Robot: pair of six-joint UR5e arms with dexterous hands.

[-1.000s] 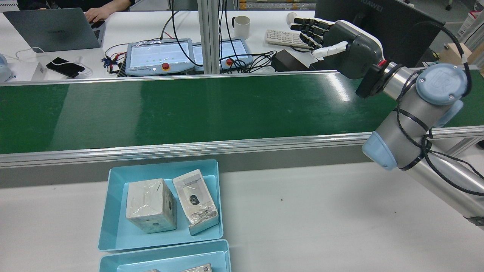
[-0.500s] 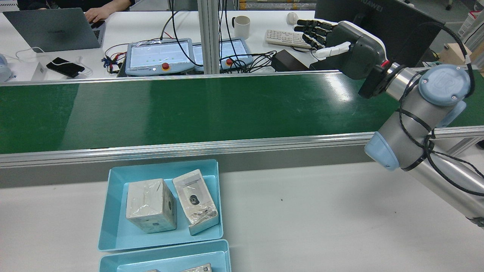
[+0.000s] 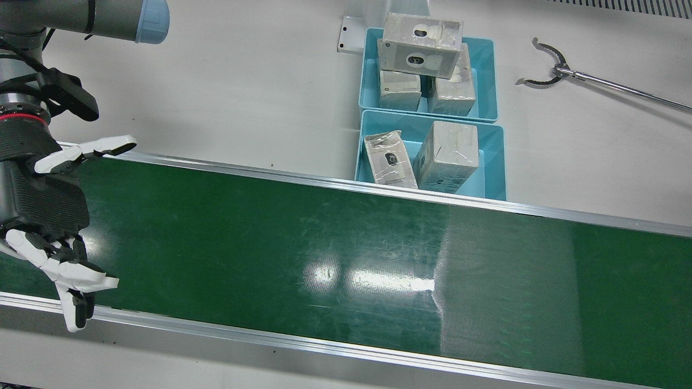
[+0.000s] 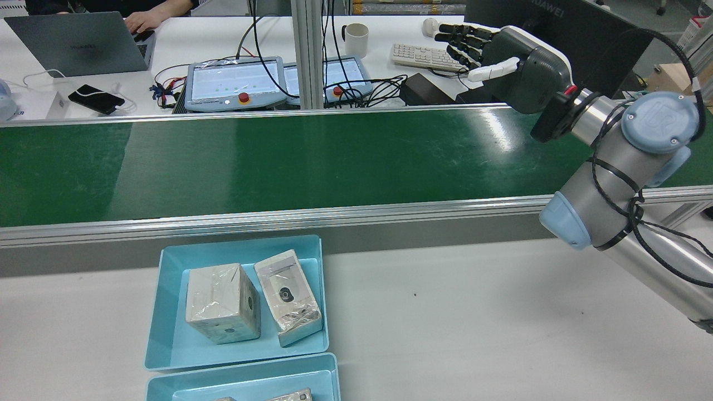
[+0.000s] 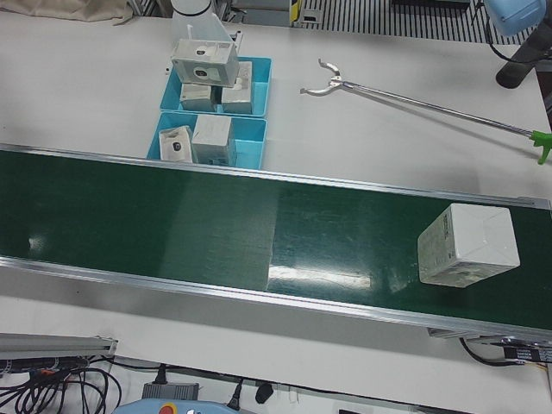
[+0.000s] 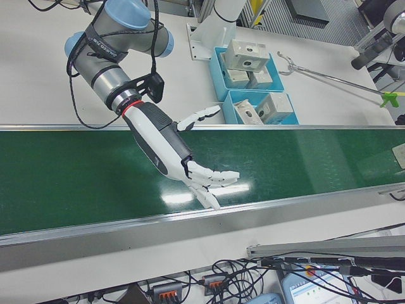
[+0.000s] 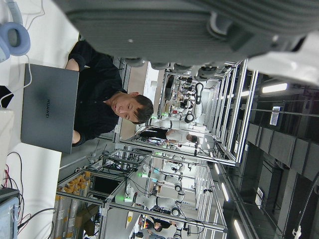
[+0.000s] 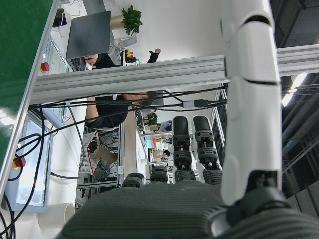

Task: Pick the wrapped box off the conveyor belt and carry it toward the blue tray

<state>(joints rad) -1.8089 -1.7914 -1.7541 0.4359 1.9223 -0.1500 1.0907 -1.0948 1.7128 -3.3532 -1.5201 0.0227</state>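
Note:
A white wrapped box lies on the green conveyor belt, near its right end in the left-front view; a corner shows in the right-front view. My right hand hovers open and empty over the belt's other end, far from the box; it also shows in the rear view and the front view. The blue tray beside the belt holds two wrapped boxes. The left hand view shows my left hand's palm, with nothing in it.
A second blue tray with several wrapped boxes sits behind the first. A long reach-grabber tool lies on the white table. Beyond the belt are a desk with teach pendants, a mug and a laptop.
My right hand has drifted slightly up and to the right in the rear view, still open. The trays and their boxes have not moved.

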